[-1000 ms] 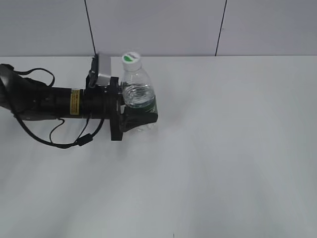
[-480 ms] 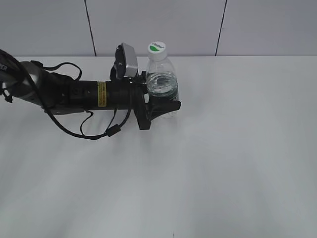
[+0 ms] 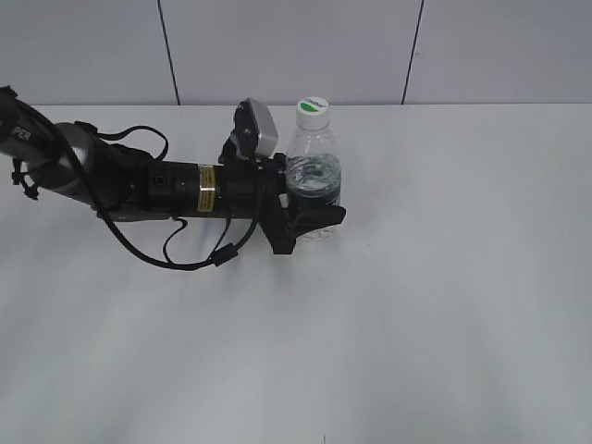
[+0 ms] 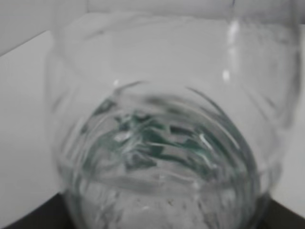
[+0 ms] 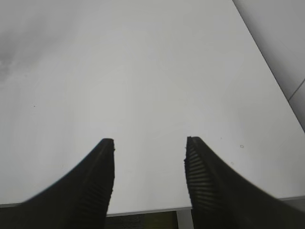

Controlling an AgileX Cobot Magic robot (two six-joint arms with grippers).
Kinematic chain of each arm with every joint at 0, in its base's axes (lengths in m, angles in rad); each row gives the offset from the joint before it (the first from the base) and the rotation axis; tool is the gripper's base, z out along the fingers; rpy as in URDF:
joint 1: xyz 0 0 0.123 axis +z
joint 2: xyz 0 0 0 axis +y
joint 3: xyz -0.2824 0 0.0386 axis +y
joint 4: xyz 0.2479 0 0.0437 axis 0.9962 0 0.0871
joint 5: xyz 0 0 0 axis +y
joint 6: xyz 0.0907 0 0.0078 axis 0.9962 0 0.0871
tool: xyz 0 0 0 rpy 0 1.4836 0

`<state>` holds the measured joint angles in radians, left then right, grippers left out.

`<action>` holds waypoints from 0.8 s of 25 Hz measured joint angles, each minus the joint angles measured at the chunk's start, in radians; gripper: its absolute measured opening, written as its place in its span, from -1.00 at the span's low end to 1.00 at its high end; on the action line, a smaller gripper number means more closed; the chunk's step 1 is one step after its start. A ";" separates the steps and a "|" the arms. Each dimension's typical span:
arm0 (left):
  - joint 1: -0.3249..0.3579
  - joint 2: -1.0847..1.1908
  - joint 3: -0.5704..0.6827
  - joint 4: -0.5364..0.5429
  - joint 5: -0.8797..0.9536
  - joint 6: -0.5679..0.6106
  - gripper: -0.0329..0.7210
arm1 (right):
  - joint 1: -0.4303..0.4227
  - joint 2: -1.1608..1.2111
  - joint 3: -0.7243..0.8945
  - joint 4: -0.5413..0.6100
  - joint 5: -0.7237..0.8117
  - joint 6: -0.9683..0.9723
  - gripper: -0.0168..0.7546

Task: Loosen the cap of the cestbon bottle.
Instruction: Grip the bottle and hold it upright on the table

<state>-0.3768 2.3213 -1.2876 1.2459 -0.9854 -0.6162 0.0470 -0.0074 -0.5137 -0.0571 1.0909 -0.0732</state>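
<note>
While the cestbon bottle (image 3: 313, 180) stands upright on the white surface (image 3: 416, 305), the left gripper (image 3: 314, 215) reaches in horizontally from nine o'clock, its jaws clenched around the bottle's lower body at the level of the dark green label band. Seen from the exterior view, the bottle sits toward twelve o'clock of the surface, slightly right of centre, near the rear wall. Its cap (image 3: 313, 106), white with a green mark on top, is seated on the narrow neck with nothing touching it. A black cable (image 3: 176, 254) loops beneath the left arm. From the left wrist view, the clear bottle wall (image 4: 157, 143) fills nearly the whole frame, with water and green reflections visible inside; the cap cannot be seen there. From the right wrist view, the right gripper (image 5: 149, 157) hangs over bare surface with its jaws released and spread apart, nothing between them; its ribbed dark fingers (image 5: 97, 181) enter from six o'clock, close to the surface's edge
</note>
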 joint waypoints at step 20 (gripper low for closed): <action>-0.008 0.071 -0.002 0.095 -0.094 -0.054 0.18 | 0.000 0.000 0.000 0.000 0.000 0.000 0.01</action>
<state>-0.3853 2.3928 -1.2896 1.3408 -1.0796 -0.6699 0.0470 -0.0074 -0.5137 -0.0571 1.0909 -0.0732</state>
